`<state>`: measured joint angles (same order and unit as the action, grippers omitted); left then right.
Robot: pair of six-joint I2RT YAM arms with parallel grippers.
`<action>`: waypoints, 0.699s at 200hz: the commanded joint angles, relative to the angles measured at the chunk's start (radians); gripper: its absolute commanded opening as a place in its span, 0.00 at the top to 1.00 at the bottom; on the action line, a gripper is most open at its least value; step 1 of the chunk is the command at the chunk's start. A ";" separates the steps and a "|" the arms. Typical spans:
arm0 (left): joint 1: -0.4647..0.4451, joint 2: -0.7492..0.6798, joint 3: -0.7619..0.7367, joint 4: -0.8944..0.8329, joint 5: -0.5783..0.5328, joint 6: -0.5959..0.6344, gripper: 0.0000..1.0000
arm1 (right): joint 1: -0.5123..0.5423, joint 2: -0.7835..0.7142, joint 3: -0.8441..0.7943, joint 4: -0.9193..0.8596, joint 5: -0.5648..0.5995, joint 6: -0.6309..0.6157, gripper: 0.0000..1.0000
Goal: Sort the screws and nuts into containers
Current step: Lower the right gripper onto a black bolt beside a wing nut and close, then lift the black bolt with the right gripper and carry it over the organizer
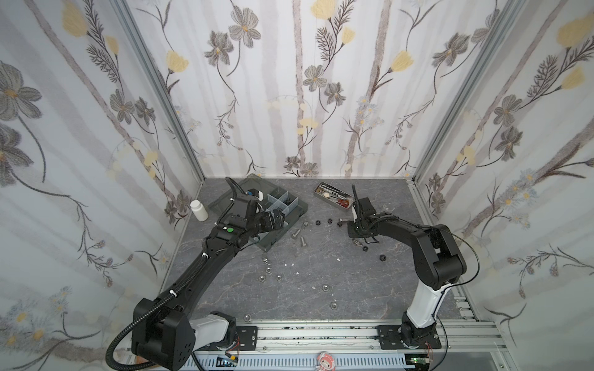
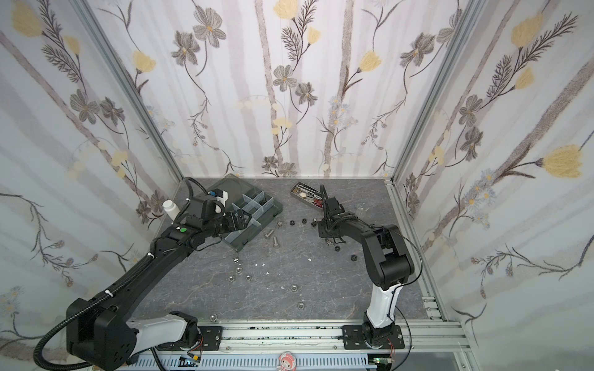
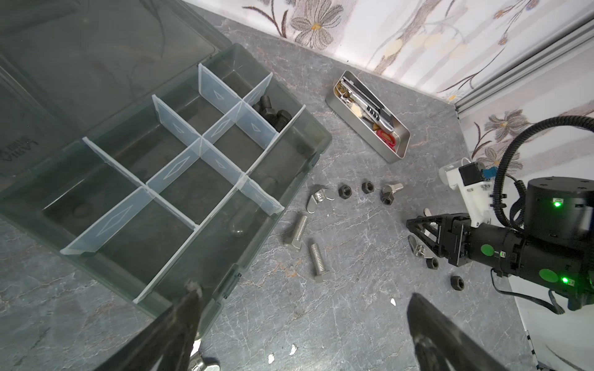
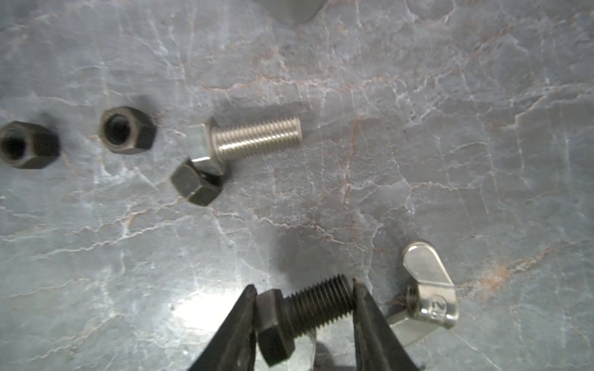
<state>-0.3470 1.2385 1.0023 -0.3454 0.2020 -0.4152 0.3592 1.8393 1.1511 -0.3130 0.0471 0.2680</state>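
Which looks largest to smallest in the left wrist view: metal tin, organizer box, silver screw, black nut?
organizer box
metal tin
silver screw
black nut
Box is nearest the camera, yet plainly largest.

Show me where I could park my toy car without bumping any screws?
Biggest bare patch: the table's front right, between the silver nuts, the lone black nut and the right arm. A smaller one sits at the back, between the organizer box and the metal tin. Crowded: from the box to the right gripper, with black nuts and silver screws.
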 commanded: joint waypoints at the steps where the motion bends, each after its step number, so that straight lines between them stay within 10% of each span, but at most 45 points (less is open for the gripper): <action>1: 0.002 -0.005 -0.002 0.015 -0.012 0.009 0.00 | 0.017 -0.019 0.027 -0.003 -0.010 -0.005 0.63; 140: 0.002 -0.010 -0.004 0.016 -0.021 0.011 0.00 | 0.143 0.190 0.430 0.030 -0.176 0.025 0.64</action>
<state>-0.3470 1.2331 1.0019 -0.3458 0.1867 -0.4149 0.4881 1.9808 1.5082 -0.3031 -0.0822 0.2794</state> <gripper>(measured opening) 0.998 0.415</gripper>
